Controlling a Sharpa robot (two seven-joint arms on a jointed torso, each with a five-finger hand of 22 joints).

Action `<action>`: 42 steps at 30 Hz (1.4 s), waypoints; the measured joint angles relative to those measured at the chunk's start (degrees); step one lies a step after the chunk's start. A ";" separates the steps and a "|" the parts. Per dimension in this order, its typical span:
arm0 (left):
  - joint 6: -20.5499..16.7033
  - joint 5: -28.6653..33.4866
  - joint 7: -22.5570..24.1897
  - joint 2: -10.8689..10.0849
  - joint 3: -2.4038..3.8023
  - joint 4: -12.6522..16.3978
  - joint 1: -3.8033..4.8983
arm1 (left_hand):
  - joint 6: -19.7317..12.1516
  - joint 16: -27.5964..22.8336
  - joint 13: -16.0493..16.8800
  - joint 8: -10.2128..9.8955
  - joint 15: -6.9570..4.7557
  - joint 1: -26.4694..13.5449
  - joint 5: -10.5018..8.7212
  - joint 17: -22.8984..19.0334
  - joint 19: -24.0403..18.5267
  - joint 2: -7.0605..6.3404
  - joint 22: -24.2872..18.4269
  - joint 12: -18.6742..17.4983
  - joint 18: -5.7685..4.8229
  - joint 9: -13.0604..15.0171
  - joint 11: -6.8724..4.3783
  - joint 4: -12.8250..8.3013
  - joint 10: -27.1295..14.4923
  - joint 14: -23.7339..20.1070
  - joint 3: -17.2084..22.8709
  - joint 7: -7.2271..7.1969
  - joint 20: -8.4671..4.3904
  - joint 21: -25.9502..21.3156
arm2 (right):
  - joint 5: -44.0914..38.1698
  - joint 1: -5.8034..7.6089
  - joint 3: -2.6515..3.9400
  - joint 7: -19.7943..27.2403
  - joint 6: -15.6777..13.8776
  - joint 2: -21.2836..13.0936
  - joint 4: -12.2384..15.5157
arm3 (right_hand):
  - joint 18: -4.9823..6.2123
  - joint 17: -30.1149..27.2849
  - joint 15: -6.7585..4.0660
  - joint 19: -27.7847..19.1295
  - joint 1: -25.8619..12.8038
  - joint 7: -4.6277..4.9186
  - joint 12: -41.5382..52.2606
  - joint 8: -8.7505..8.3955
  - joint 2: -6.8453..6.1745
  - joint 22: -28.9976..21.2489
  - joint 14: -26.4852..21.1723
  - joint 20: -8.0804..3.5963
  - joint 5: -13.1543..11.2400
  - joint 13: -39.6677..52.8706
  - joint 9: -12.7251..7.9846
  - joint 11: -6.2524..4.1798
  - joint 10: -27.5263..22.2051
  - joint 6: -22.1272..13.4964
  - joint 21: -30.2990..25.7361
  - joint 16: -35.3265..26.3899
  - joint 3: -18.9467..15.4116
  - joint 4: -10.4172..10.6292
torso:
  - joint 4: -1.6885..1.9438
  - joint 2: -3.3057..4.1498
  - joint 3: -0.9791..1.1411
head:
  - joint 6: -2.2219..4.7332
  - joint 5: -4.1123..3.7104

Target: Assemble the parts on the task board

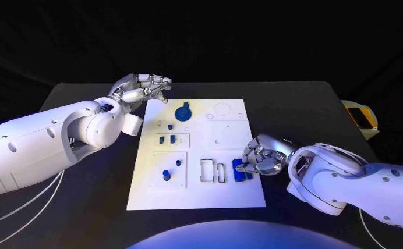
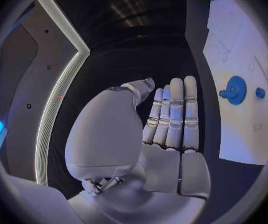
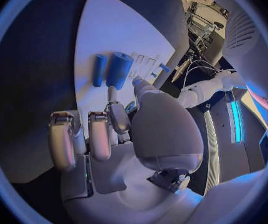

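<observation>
Head camera looks down over task board (image 1: 197,162); both wrist cameras sit close behind own hands, sharing board.

White task board (image 1: 226,144) flat on black table, long side running away from robot. Blue gear (image 1: 182,111) lying flat near board's far edge, small blue knob (image 1: 170,126) just nearer. Two short blue pegs (image 1: 166,139) upright at board's left-middle. Two blue cylinders (image 1: 241,170) lying side by side at board's right edge.
</observation>
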 measured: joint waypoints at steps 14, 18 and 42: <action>0.01 0.00 -0.12 -0.32 0.00 0.11 0.00 | 0.00 0.00 -0.06 0.00 0.00 0.00 0.00 0.00 0.00 0.00 -0.09 0.00 0.00 0.00 0.00 0.00 0.00 0.00 0.00 0.00 0.00 -0.23 | -1.95 -1.56 -0.01 -2.10 1.43 2.63 -1.48 | 0.01 -0.01 -0.41 0.00 -1.69 -0.39 -0.45 1.10 1.69 -0.01 0.01 0.00 -1.11 0.28 1.88 -0.21 -0.21 0.40 -0.24 0.00 -3.68 0.12 | -0.05 0.02 0.04 | -0.27 0.37; 0.05 0.00 -0.23 -0.36 0.00 0.14 0.00 | 0.00 0.00 -0.06 0.00 0.00 0.00 0.00 0.01 0.00 0.00 -0.08 0.00 0.00 0.00 0.00 0.00 0.00 0.00 0.00 0.00 0.00 -0.23 | -2.28 -1.97 0.03 -2.79 1.32 3.62 -1.87 | 0.00 -0.01 -0.41 0.00 -2.40 -0.39 -0.45 1.44 2.39 -0.01 0.01 0.00 -1.93 0.54 2.48 -0.21 -0.21 0.40 -0.24 0.00 -5.27 0.14 | -0.05 0.02 0.05 | -0.27 0.46; 0.14 0.00 -0.53 -0.44 0.00 0.25 0.00 | 0.00 0.00 -0.05 0.00 0.00 0.00 0.00 -0.04 0.00 0.00 -0.08 0.00 0.00 0.00 0.00 0.00 0.00 0.00 0.00 0.00 0.00 -0.23 | -2.96 -2.31 0.14 -4.26 -0.01 5.96 -2.93 | 0.00 -0.03 -0.41 0.00 2.50 -0.49 -0.45 1.55 4.04 -0.03 0.01 -0.41 2.86 1.04 4.09 -0.20 -0.21 -0.32 -0.44 0.00 -8.30 -0.25 | -0.02 -0.03 -0.06 | -0.73 0.86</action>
